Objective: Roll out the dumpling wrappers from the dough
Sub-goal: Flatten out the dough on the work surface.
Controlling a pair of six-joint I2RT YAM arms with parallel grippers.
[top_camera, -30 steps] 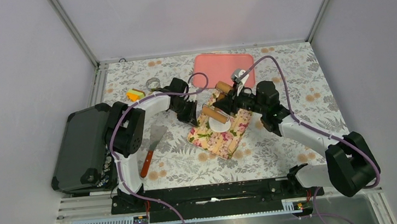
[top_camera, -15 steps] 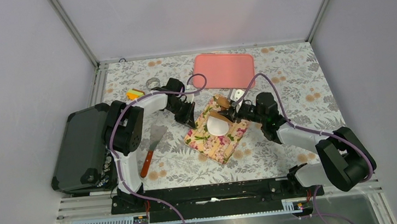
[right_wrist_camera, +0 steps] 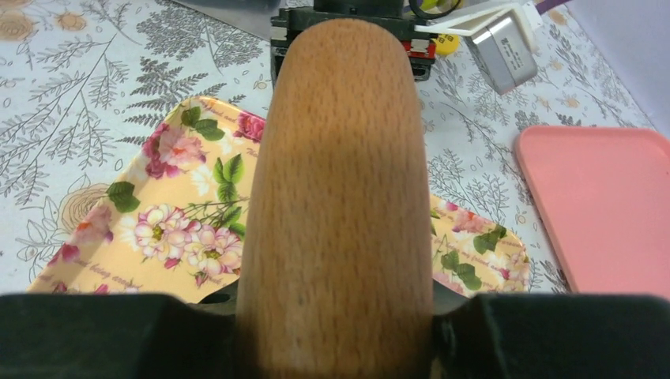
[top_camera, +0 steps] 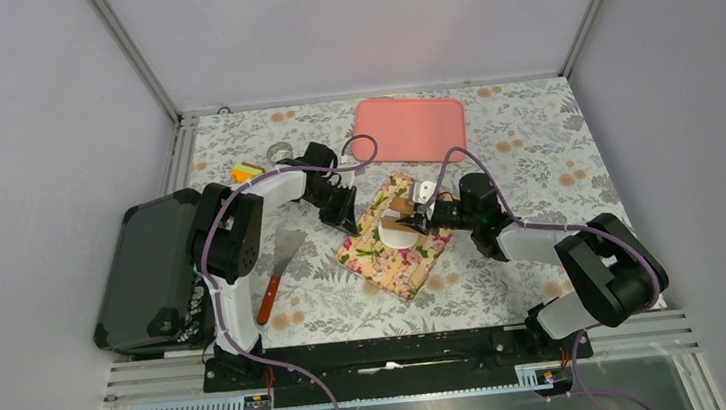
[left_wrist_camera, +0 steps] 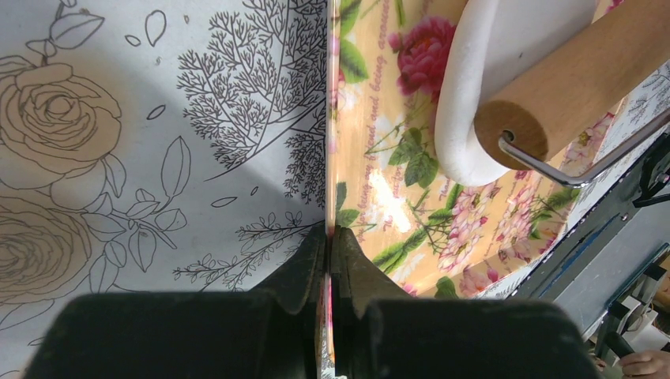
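Two arms are sharing the job, and only the right one is changing place. Over the last second the right gripper (top_camera: 422, 212) has been sliding in from the 1 o'clock corner of the floral mat (top_camera: 397, 267) toward its middle, with the elbow folding closer. It is now sitting at 3 o'clock of the dough (top_camera: 398, 234). Its fingers are clamping the wooden handle of the rolling pin (top_camera: 401, 206), which is filling the right wrist view (right_wrist_camera: 340, 197).

The left gripper (top_camera: 343, 208) is staying at the mat's 10 o'clock edge, fingers pressed together on that edge, pinning the mat to the counter (top_camera: 534, 148).

Meanwhile the dough is lying near the centre of the mat, and the pin's roller (left_wrist_camera: 569, 79) is bearing on its 12 o'clock side. From the left wrist, the dough's rim (left_wrist_camera: 457, 118) is still looking thick and rounded, not sheet-thin.

Judging by this, a rolling stroke is under way and flattening is only partly done. No dumpling wrappers are showing yet, and the ring cutter (top_camera: 281, 153) is waiting at 10 o'clock, well apart from the mat. More passes are probably needed before cutting.
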